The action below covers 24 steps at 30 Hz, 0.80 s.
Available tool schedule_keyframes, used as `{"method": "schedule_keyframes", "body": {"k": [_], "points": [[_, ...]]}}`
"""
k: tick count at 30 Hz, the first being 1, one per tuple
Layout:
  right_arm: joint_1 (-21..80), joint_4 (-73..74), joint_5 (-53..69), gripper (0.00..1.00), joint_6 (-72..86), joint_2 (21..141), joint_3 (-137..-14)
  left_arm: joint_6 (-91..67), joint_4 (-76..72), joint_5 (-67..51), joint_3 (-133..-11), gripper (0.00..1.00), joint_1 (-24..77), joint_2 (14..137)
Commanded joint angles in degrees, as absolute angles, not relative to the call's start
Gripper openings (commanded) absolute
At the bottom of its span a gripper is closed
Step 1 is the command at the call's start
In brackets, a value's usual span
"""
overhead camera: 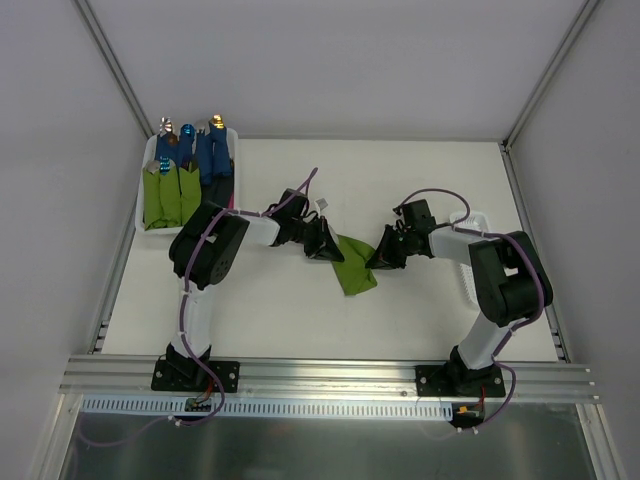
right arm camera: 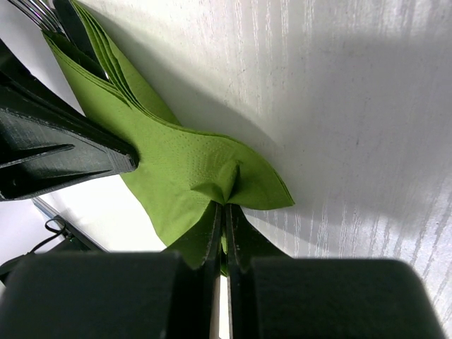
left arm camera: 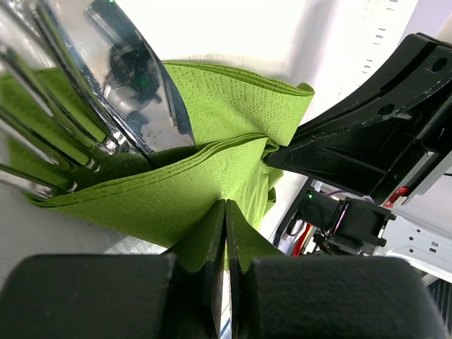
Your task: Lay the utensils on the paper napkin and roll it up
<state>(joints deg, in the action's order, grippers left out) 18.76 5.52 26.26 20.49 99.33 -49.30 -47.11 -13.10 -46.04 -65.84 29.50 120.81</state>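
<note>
You are working over a white tabletop (overhead camera: 300,320). At its far left corner a white tray (overhead camera: 148,150) is holding green rolls (overhead camera: 168,195) and blue rolls (overhead camera: 210,158), and shiny tips are sticking out of some of them.

The lime-green paper napkin (overhead camera: 352,268) is lying in the middle of the tabletop, between your two arms. It is sitting folded over and crumpled, not flat.

Your left claw (left arm camera: 224,212) is pressing together on one edge of the napkin, so it is pinching the paper. Your right claw (right arm camera: 224,212) is doing the same on the other side, and its fingers are squeezing a small raised fold of the napkin. The two claws are sitting close to each other, with the napkin running between them.

The utensils (left arm camera: 141,92) are lying inside the napkin's fold. Their silver heads are poking out of the open end near your left claw, and fork prongs are showing beside a wider shiny blade. Their handles are hiding under the paper.
</note>
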Motion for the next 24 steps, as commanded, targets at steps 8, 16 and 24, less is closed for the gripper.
{"method": "schedule_keyframes", "body": {"k": [8,16,24], "points": [[20.3,10.0,25.2,0.0,19.9,93.8,-53.9,-45.3,-10.2,-41.6,-66.2,0.0,27.9,123.9],[23.2,10.5,26.9,0.01,21.8,93.1,-58.1,-45.4,-10.0,-41.0,-66.2,0.0,27.8,124.1],[26.9,7.9,29.4,0.02,25.7,95.4,-58.1,-45.2,-10.0,-41.0,-66.0,0.0,27.9,123.7]]}}
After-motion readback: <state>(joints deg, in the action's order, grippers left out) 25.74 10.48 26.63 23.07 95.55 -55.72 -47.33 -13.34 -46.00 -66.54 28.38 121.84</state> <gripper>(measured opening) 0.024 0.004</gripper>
